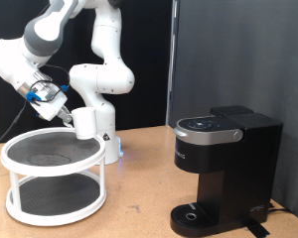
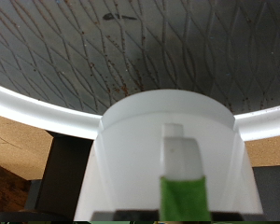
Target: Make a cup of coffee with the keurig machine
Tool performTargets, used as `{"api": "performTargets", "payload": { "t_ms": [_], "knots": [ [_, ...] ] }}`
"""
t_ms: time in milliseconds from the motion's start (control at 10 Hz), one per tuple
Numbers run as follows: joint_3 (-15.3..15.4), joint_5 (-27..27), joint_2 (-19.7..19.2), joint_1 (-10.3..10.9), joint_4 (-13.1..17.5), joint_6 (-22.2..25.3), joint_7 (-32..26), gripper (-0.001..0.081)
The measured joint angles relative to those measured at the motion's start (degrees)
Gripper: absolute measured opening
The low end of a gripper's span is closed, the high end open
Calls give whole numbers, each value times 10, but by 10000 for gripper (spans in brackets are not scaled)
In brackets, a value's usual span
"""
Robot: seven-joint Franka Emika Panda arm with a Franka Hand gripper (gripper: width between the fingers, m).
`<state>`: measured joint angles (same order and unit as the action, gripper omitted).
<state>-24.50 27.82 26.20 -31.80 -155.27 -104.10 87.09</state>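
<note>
The cup [image 1: 84,121], plain white and cylindrical, hung clamped in the gripper [image 1: 74,119] over the right edge of the white two-tier stand [image 1: 52,203]. The wrist view showed a finger [image 2: 182,168] hooked over the rim; only the exterior view caught the keurig machine [image 1: 223,171] far right, its lid down.

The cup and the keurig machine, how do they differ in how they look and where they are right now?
The cup is small, white and round; the keurig machine is black, boxy and far taller. The cup is held up in the gripper over the white two-tier stand, at the exterior view's left; the machine stands on the table at the right with its lid down. Both are upright.
</note>
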Motion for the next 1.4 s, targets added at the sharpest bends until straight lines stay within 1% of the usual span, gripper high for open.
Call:
{"api": "performTargets", "payload": {
  "t_ms": [100, 200, 300, 400, 700, 900, 1200, 1300, 1400],
  "knots": [
    [0, 10, -2, 1, 0, 5, 0, 6],
    [3, 28, -5, 4, -1, 9, 12, 6],
    [13, 52, -7, 11, -1, 8, 37, 6],
    [29, 76, -9, 20, -1, -3, 64, 6],
    [85, 138, -15, 49, -1, -69, 135, 6],
    [115, 176, -29, 72, 2, -109, 148, 6],
    [154, 217, -55, 102, 15, -143, 151, 6],
    [162, 223, -67, 109, 21, -153, 151, 6],
    [162, 223, -66, 108, 20, -152, 151, 6]
  ]
}}
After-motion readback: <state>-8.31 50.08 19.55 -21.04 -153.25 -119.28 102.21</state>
